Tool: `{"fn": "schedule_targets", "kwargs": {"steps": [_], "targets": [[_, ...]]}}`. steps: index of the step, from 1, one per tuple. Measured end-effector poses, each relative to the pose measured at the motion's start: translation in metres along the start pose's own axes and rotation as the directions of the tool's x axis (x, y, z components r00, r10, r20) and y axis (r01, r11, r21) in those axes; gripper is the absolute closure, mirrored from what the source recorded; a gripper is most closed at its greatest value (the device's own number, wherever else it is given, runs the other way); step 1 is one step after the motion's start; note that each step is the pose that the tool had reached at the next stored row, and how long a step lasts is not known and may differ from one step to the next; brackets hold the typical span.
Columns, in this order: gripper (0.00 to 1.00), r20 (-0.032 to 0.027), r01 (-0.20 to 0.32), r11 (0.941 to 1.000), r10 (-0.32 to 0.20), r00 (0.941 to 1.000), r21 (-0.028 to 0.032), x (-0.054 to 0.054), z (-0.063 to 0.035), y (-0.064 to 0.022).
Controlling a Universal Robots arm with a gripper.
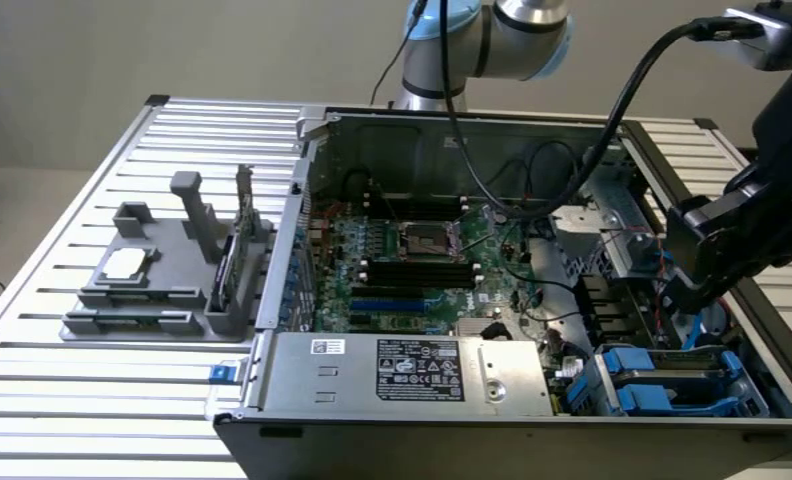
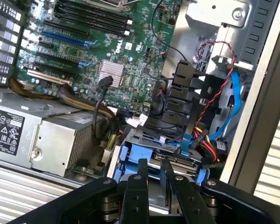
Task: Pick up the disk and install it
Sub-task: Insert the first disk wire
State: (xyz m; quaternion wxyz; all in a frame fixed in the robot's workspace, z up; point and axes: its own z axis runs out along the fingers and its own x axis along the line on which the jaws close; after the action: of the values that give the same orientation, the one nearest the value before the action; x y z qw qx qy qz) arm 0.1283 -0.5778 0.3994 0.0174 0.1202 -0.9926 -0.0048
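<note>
My gripper (image 2: 154,163) stood part-way open, a narrow gap between its two fingers (image 2: 141,173), with nothing that I could see clamped in that gap. It hung over the disk (image 2: 181,164), which lay flat in its blue frame in a bay at the corner of the case (image 1: 503,432), beside the power supply (image 2: 37,135) and on the exterior view's right. My tips did not touch the disk. My fingers and wrist covered its near end, and cables (image 2: 234,100) crossed the far end, so little of its top showed. In the exterior view my gripper (image 1: 679,300) hung above the open case, and my tips were hard to make out there. My arm's black bulk hid part of the case's wall.
</note>
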Motion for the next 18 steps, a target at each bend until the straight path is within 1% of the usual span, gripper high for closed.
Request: {"fn": "schedule_targets", "kwargs": {"steps": [4, 7, 9, 13, 16, 18], "targets": [[0.75, 0.0020, -0.064, 0.9980, 0.064, 0.9980, -0.0020, 0.0000, 0.0008, 0.0000], [0.75, 0.0034, -0.110, 0.9939, 0.110, 0.9939, -0.0034, 0.0000, 0.0013, 0.0000], [0.75, 0.0043, -0.141, 0.9900, 0.141, 0.9900, -0.0044, -0.0001, 0.0017, 0.0000], [0.75, 0.0060, -0.203, 0.9791, 0.203, 0.9791, -0.0066, -0.0001, 0.0025, 0.0000], [0.75, 0.0071, -0.249, 0.9685, 0.249, 0.9685, -0.0083, -0.0001, 0.0032, 0.0000], [0.75, 0.0079, -0.279, 0.9602, 0.279, 0.9602, -0.0094, -0.0001, 0.0036, 0.0000]]}}
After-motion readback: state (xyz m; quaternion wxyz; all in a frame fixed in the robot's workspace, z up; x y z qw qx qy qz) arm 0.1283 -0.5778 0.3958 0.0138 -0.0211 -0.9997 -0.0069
